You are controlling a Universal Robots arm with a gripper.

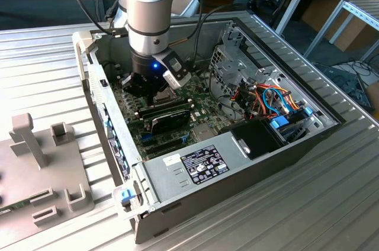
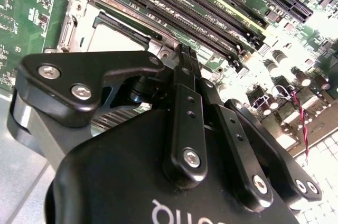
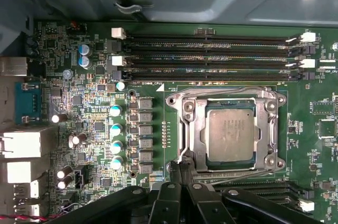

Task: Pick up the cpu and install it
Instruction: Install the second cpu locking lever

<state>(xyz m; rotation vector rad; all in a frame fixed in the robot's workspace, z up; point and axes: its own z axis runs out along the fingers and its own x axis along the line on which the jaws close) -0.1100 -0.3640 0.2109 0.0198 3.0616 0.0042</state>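
Gripper (image 3: 181, 167) — black linkage body close against the lens in both wrist views; fingers (image 2: 186, 71) pressed together to a single tip, clenched with nothing visible between them. The tip stands at the socket frame's edge, beside the cpu; whether it touches the frame cannot be told.

Cpu (image 3: 229, 134) — dull silver-grey square, lying flat inside the socket (image 3: 186, 129), level with the board, apart from the gripper.

Socket — metal frame with screws at its corners, surrounding the cpu on all sides; in the second wrist view it shows as a bright, washed-out square (image 2: 113, 36) just beyond the gripper's tip.

Memory slots (image 3: 211, 57) — long black rows lying parallel along one side of the socket, white latches at their ends; more slots (image 3: 264, 186) on the opposite side.

Board (image 3: 95, 139) — green, with a column of small capacitors (image 3: 115, 129) near the socket and metal port housings (image 3: 26, 145) at its edge.

Case (image 1: 237, 162) — open desktop chassis on a ribbed metal table (image 1: 47, 55); arm (image 1: 151, 2) reaching down into it, blue light at the wrist. Drive cage with orange and blue cables (image 1: 272, 100) toward the exterior view's right.

Grey fixture (image 1: 41, 168) — on the table at the exterior view's left, well apart from the case.
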